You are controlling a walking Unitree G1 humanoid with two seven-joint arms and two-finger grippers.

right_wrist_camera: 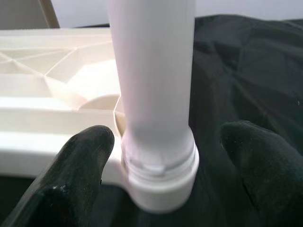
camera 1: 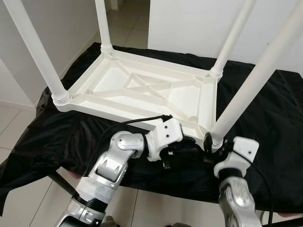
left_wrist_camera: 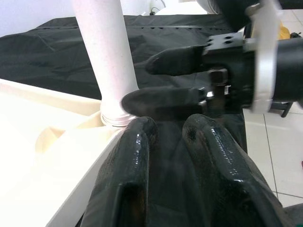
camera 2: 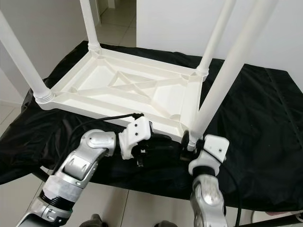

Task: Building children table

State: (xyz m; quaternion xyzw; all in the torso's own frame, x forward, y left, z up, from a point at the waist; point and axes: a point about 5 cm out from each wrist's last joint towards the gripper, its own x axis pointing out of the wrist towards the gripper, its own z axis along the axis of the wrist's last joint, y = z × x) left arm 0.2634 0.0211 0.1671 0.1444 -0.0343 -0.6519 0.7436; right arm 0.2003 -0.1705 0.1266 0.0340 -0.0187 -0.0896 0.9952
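Note:
A white plastic children's table (camera 1: pixel 142 87) lies upside down on a black cloth, its four legs pointing up. My right gripper (right_wrist_camera: pixel 161 158) is open, with one black finger (right_wrist_camera: pixel 75 182) on each side of the base of the near right leg (camera 1: pixel 246 85), close to it but not closed on it. My left gripper (left_wrist_camera: pixel 173 127) reaches in beside the table's front rim near that same corner. Its fingers (left_wrist_camera: pixel 137 165) are slightly apart with nothing between them, and they point at the right gripper's fingers (left_wrist_camera: pixel 165 99) and the leg's collar (left_wrist_camera: pixel 116 116).
The black cloth (camera 1: pixel 274 142) covers a low surface whose front edge runs just under my wrists. Beyond that edge is light tiled floor (camera 1: pixel 19 127). White walls and a doorway stand behind. A black cable (camera 1: pixel 128 123) loops over my left wrist.

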